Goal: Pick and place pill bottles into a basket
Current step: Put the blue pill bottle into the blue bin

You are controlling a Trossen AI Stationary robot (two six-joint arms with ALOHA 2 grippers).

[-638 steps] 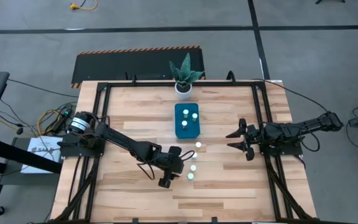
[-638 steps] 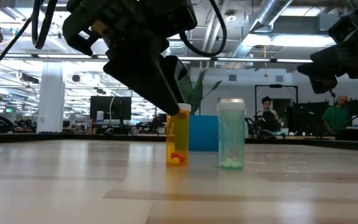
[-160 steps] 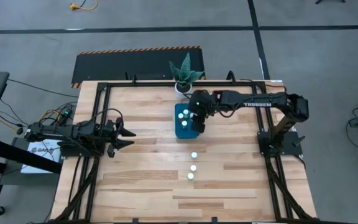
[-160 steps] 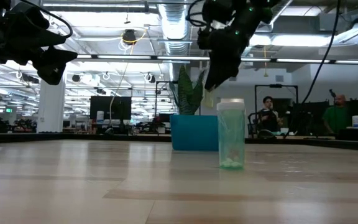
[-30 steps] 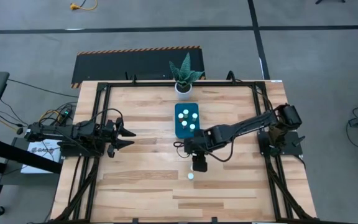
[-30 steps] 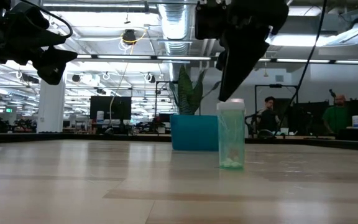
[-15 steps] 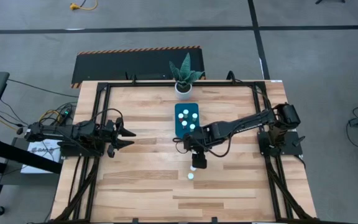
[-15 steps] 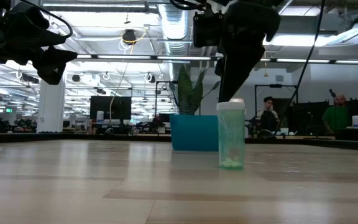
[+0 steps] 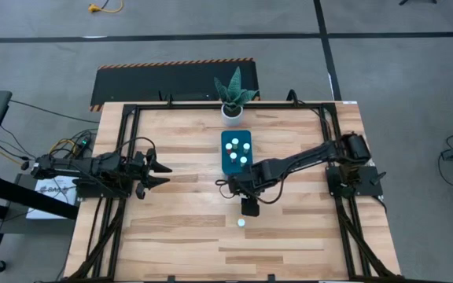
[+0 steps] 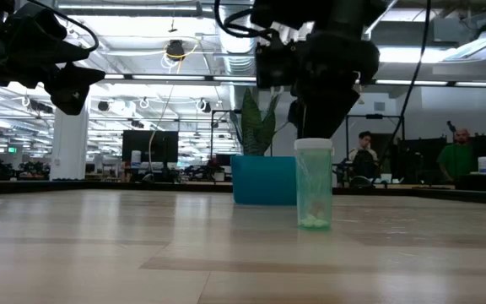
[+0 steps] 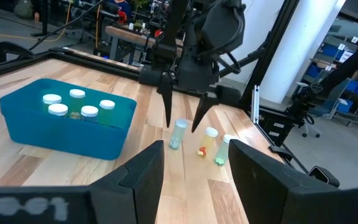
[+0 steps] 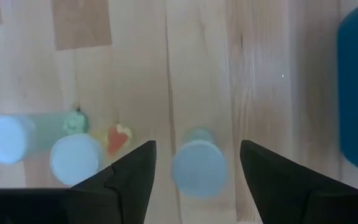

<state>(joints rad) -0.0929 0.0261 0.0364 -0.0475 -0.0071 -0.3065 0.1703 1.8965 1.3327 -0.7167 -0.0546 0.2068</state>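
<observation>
The teal basket (image 9: 228, 166) stands near the table's middle with several white-capped pill bottles in it. Three more bottles stand in a row on the wood nearer the front: a pale blue one (image 11: 177, 135), an amber one (image 11: 208, 142) and a green one (image 9: 241, 222). My right gripper (image 11: 181, 126) points down over the pale blue bottle (image 12: 199, 169), open, one finger on either side of its cap with a gap on both sides. My left gripper (image 9: 163, 170) waits open at the table's left edge, pointing level toward the middle.
A white pot with a green plant (image 9: 232, 108) stands at the far edge behind the basket. Black frame rails (image 9: 129, 149) run along the table's sides. In the low view, people (image 10: 458, 159) sit in the room beyond the table.
My right gripper has sunk toward the row of bottles and moved in toward the table's middle, coming down around the pale blue bottle. The basket has stayed where it was, and more bottles now stand in it.
</observation>
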